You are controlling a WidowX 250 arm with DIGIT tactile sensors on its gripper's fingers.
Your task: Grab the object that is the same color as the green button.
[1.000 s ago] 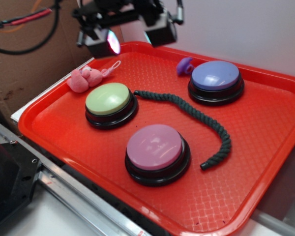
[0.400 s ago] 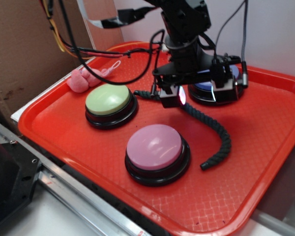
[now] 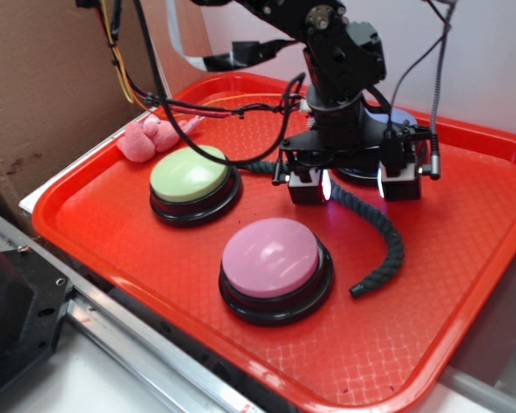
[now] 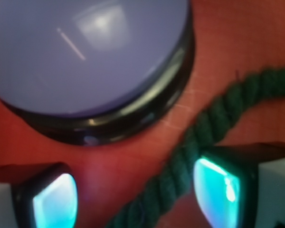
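The dark green twisted rope [image 3: 380, 232] lies curved across the red tray [image 3: 464, 284], from beside the lime-green button [image 3: 189, 172] to its free end at the right. My gripper [image 3: 351, 187] is low over the rope's middle, open, with one finger on each side of it. In the wrist view the rope [image 4: 199, 156] runs diagonally between the two glowing pads [image 4: 54, 202], closer to the right one, and touches neither.
A pink-domed button [image 3: 271, 256] stands at the tray's front. The purple-blue button [image 4: 85, 52] sits just behind my gripper, largely hidden by the arm in the exterior view. A pink plush toy [image 3: 146, 138] lies at the tray's back left. Cardboard rises on the left.
The arm has come down from the back of the tray to the rope's middle. Over the last half second the gripper sank lower and now straddles the rope.
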